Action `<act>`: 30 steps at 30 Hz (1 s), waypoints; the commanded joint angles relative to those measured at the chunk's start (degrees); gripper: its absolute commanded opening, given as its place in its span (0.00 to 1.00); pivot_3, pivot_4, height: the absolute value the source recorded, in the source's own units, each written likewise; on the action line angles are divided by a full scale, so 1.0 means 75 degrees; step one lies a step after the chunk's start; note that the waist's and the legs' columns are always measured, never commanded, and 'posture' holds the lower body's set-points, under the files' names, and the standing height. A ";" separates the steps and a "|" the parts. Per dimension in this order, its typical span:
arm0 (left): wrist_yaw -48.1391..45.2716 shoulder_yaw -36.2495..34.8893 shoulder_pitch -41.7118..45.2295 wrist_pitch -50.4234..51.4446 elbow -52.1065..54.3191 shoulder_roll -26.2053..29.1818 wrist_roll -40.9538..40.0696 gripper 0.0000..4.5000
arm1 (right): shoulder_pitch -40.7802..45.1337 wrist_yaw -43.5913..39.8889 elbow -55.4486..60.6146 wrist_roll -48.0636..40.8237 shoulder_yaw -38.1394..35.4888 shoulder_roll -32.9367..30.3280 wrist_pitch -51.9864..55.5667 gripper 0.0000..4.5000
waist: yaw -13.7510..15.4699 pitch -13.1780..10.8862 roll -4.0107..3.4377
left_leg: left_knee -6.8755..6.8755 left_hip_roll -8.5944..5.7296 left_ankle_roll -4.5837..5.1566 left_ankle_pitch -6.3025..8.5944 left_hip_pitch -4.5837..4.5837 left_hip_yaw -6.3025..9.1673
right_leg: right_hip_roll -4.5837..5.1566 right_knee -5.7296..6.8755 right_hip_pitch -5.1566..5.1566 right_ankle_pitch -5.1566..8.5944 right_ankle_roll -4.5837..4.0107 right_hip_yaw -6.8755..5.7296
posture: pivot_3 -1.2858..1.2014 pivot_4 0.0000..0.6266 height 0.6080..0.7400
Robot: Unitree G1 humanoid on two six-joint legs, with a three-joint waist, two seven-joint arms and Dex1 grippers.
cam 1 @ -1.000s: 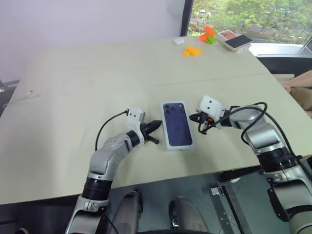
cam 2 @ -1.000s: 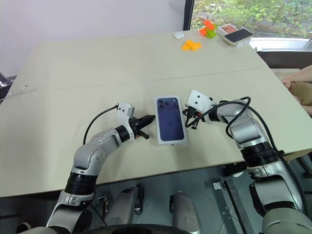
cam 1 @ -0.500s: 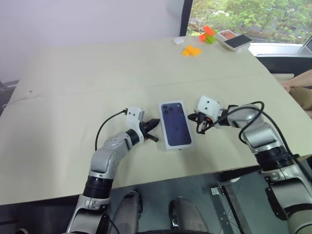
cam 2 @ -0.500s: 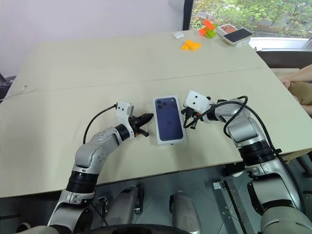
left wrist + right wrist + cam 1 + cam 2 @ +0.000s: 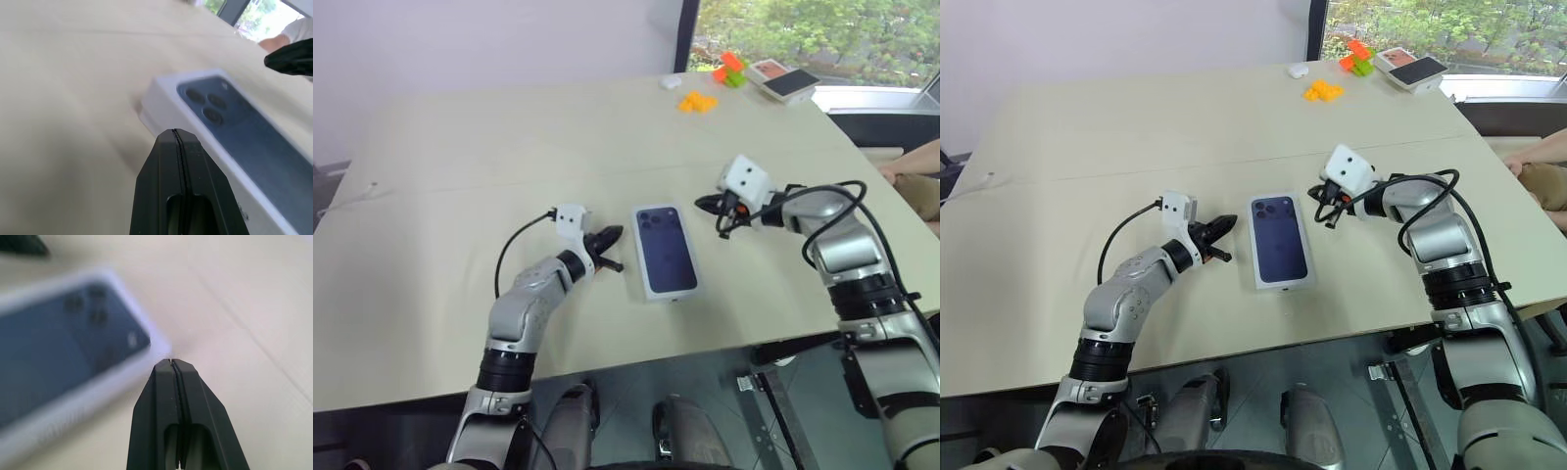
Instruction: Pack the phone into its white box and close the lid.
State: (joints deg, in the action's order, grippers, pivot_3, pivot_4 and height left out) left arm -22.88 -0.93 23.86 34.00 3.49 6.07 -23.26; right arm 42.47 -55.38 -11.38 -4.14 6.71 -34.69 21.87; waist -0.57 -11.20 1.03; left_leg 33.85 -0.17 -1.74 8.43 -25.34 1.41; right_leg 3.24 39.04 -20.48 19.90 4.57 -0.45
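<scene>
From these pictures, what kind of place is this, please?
Probably an indoor lab or office room: a large beige table by a window with green trees outside, a white wall, and toy blocks at the table's far edge.

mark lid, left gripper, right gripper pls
lid (image 5: 666,252): left eye view, middle of the printed dark blue phone picture on top.
left gripper (image 5: 613,235): left eye view, tip of its shut black fingers.
right gripper (image 5: 1315,192): right eye view, tip of its shut black fingers.
</scene>
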 commanded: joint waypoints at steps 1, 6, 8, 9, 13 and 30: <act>0.0053 -0.0025 0.0470 -0.0082 0.0149 -0.0190 -0.0173 0.00 | -0.0052 0.0241 0.0340 -0.0170 -0.0075 0.0227 0.0149 0.01 | 0.0016 0.0000 0.0000 | 0.0000 0.0000 0.0000 0.0000 0.0000 0.0000 | 0.0000 0.0000 0.0000 0.0000 0.0001 0.0000 | 0.52 0.24 1.00; 0.0002 0.0341 0.0746 -0.0496 -0.0691 -0.0483 0.0202 0.00 | -0.0422 0.0947 0.0158 0.0366 0.0320 0.0615 -0.0235 0.01 | 0.0043 0.0001 0.0000 | 0.0004 -0.0007 0.0000 0.0000 0.0000 -0.0003 | 0.0003 -0.0001 0.0004 -0.0004 0.0007 0.0000 | 0.52 0.24 1.00; 0.0135 0.0604 0.0850 -0.0589 -0.1197 -0.0451 0.0599 0.00 | -0.0589 0.1178 0.0047 0.0652 0.0506 0.0621 -0.0393 0.01 | 0.0033 0.0001 0.0000 | 0.0003 -0.0008 0.0000 -0.0001 0.0000 -0.0003 | 0.0001 0.0000 0.0002 -0.0004 0.0007 0.0000 | 0.52 0.24 1.00; 0.0201 0.0698 0.0890 -0.0610 -0.1403 -0.0432 0.0767 0.00 | -0.0663 0.1241 0.0012 0.0783 0.0604 0.0592 -0.0499 0.01 | 0.0026 0.0001 0.0000 | 0.0003 -0.0007 0.0000 -0.0001 0.0000 -0.0002 | -0.0001 0.0001 0.0001 -0.0004 0.0007 0.0000 | 0.52 0.24 1.00; 0.0697 0.0798 0.0994 -0.0481 -0.2270 -0.0308 0.1363 0.00 | -0.1117 0.1291 0.0112 0.1076 0.0828 0.0442 -0.0681 0.01 | 0.0018 0.0011 -0.0002 | 0.0005 -0.0006 0.0000 -0.0001 0.0009 0.0000 | -0.0004 0.0003 0.0012 -0.0004 0.0008 -0.0001 | 0.52 0.24 1.00; -0.0708 0.1230 -0.0497 0.0882 0.0850 0.0718 0.0433 0.00 | -0.2238 -0.0766 0.1900 -0.0235 0.0672 -0.0923 0.0362 0.01 | -0.0014 0.0009 -0.0007 | -0.0005 -0.0002 0.0006 0.0007 0.0003 -0.0005 | 0.0007 -0.0015 0.0005 -0.0004 0.0006 0.0004 | 0.52 0.24 1.00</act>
State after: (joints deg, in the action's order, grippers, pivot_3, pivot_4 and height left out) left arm -26.38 6.47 20.09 41.01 6.53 11.31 -19.45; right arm 26.74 -61.62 2.28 -7.43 9.66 -41.65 25.19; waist -0.67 -11.13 0.98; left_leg 33.82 -0.17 -1.70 8.48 -25.30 1.38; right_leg 3.28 38.92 -20.42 19.87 4.60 -0.42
